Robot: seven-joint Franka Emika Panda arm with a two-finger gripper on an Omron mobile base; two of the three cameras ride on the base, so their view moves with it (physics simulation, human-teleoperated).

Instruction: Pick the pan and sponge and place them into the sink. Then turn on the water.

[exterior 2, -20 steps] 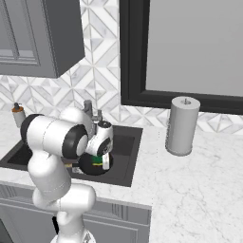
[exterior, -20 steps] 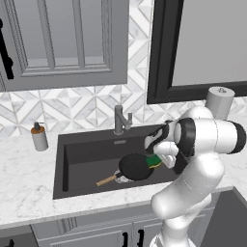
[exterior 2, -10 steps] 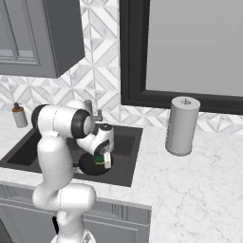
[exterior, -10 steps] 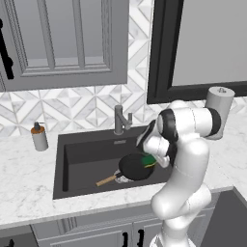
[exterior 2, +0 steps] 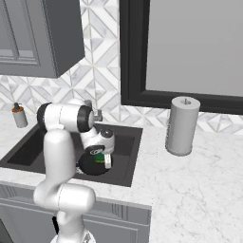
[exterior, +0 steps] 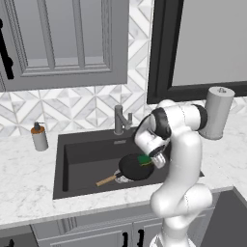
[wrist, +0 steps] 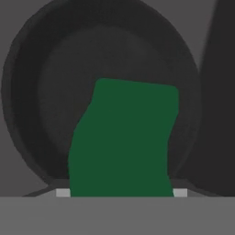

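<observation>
Fingers first: the gripper (exterior: 159, 160) hangs low over the sink (exterior: 82, 149), pointing down, and the sponge (wrist: 124, 137) sits right between the fingertips in the hand view, green face toward the camera. Only two small pale bits of the tips peek out on either side of its lower edge, and they look pressed against it, so I'd say the jaws are clamped on the sponge, not slack. From the left base view you can see a sliver of green just at the tips too.

Directly past the fingertips, underneath the sponge, is the pan (exterior: 135, 167). It's lying flat on the sink floor with its wooden handle pointing to the front left, toward the near rim of the basin. So the pan part looks done. The sponge is inside the sink's outline but I can't tell if it's touching the pan or hanging just above it, so I'd call that step nearly finished, pending a let-go.

What's left, as I read it: drop the sponge, pull up, then go to the faucet (exterior: 120, 120), which stands behind the gripper at the back rim. No blue stream from it, so the water isn't on.

Labels or writing: none I can read. The soap bottle (exterior: 39, 137) and paper towel roll (exterior 2: 182, 125) are plain.
</observation>
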